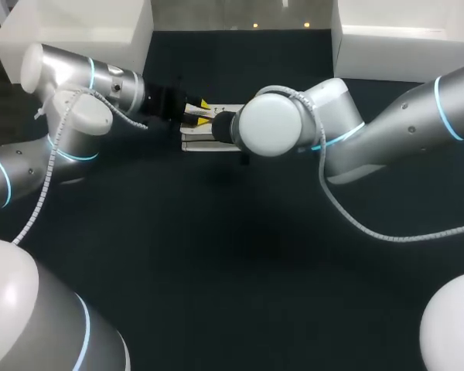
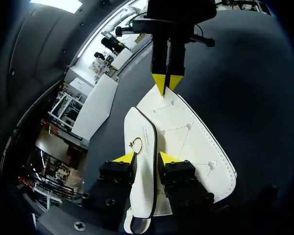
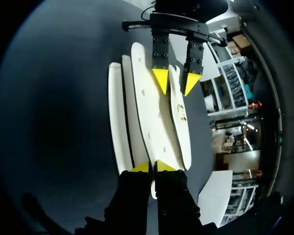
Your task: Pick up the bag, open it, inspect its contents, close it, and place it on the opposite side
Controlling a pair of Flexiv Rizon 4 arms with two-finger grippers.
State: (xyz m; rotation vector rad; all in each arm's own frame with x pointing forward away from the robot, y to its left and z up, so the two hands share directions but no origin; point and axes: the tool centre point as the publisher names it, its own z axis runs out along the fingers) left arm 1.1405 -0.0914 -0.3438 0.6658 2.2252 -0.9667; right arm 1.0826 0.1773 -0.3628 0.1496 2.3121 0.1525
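A white bag [image 1: 210,144] with black trim lies on the dark table, between my two arms. Its flap [image 2: 142,147], which carries a gold ring clasp [image 2: 136,144], stands up between the fingers of my left gripper [image 2: 146,157]. Those fingers stand a little apart on either side of the flap, so the gripper is open. From the opposite side, my right gripper [image 2: 166,83] is shut on the bag's far edge. In the right wrist view, its tips [image 3: 153,167] pinch a white panel of the bag [image 3: 154,117], and my left gripper [image 3: 175,82] stands ahead. In the head view, my right wrist hides its own gripper.
Two white boxes stand at the back of the table, one on the left [image 1: 85,31] and one on the right [image 1: 402,35]. Dark table surface [image 1: 232,255] stretches in front of the bag.
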